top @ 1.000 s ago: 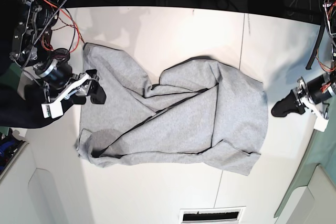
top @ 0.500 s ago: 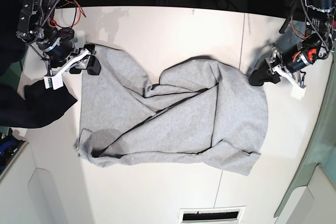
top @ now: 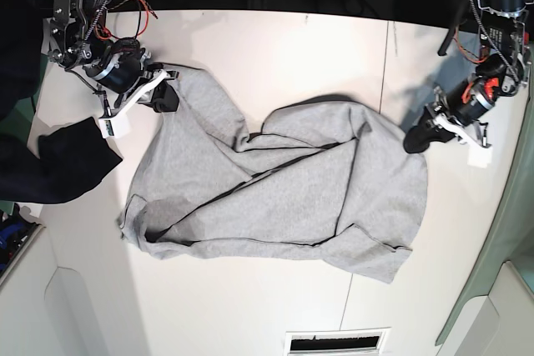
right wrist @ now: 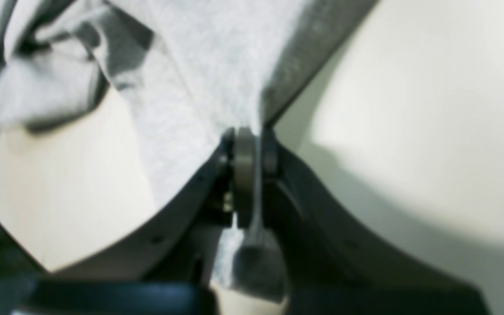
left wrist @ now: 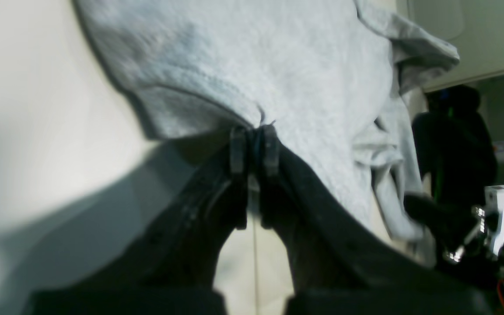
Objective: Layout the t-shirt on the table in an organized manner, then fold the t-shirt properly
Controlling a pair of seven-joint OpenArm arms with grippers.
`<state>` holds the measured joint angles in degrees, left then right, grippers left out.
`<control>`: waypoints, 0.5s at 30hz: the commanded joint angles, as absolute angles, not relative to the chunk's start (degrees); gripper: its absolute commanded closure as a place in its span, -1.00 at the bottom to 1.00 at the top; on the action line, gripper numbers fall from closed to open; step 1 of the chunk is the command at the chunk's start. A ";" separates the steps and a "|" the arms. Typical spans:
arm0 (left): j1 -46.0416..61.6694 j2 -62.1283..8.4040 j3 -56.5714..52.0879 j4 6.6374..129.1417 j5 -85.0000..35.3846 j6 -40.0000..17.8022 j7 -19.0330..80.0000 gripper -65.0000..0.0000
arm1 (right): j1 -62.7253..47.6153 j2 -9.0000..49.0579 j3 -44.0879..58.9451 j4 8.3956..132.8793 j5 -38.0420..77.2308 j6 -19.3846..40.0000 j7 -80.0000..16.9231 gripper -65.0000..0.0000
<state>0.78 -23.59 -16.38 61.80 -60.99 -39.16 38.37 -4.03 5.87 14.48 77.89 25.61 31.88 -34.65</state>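
**Both corners pinched: spread before folding**

The t-shirt (top: 284, 189) lies crumpled across the middle of the base view, on the table (top: 275, 47), with a deep diagonal crease running from lower left to upper right and a flap doubled over along its bottom edge. No lettering shows, so the printed side is probably underneath or folded in.

The right gripper (top: 167, 96), at the upper left of the base view, has its jaws clamped flat on the shirt's top-left edge; its wrist view shows grey fabric squeezed between the closed pads (right wrist: 245, 153), with a tuft poking out behind them. The left gripper (top: 417, 137), at the right of the base view, is likewise closed on the cloth's right edge, the hem pinched between its fingertips (left wrist: 254, 144) (a thin bite, right at the seam).

As I judge it, the step in hand is the layout stage, and folding is still far off. To do it well:

- Lift both pinched edges together, only high enough for the creased middle to hang free.
- Draw the two grippers apart along the table's long direction, evenly, so the fabric tightens without slipping from the left side's shallow hold.
- Lower the cloth flat away from the dark cloth (top: 58, 164) at the left edge.
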 commanded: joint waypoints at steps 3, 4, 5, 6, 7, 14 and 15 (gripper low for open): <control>0.91 -29.76 -22.76 71.05 -63.22 -40.00 38.92 1.00 | -3.66 6.66 15.14 85.43 28.05 33.04 -34.06 1.00; 1.45 -31.66 -24.67 74.15 -63.96 -40.00 40.03 1.00 | -3.64 6.66 15.49 87.85 28.60 33.04 -34.81 1.00; 2.04 -33.61 -26.55 77.19 -65.12 -40.00 41.28 1.00 | -3.51 6.66 15.88 90.39 29.21 33.04 -35.29 1.00; 2.48 -35.51 -28.29 80.16 -66.52 -40.00 42.50 1.00 | -3.38 6.72 16.27 92.95 29.74 33.04 -35.70 1.00; 2.96 -37.39 -29.87 82.89 -67.83 -40.00 43.40 1.00 | -3.20 6.90 16.53 95.42 30.04 33.01 -36.05 1.00; 3.18 -46.00 -32.34 91.88 -69.19 -40.00 45.34 1.00 | -0.93 8.84 16.64 101.82 28.56 32.77 -36.25 1.00; 3.22 -46.00 -32.16 91.83 -68.73 -40.00 45.56 1.00 | -0.58 8.84 16.64 101.78 27.94 32.77 -36.27 1.00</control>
<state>3.86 -44.71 -31.75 91.24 -67.85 -39.53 46.74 -1.41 8.56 16.38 100.77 27.14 32.80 -37.71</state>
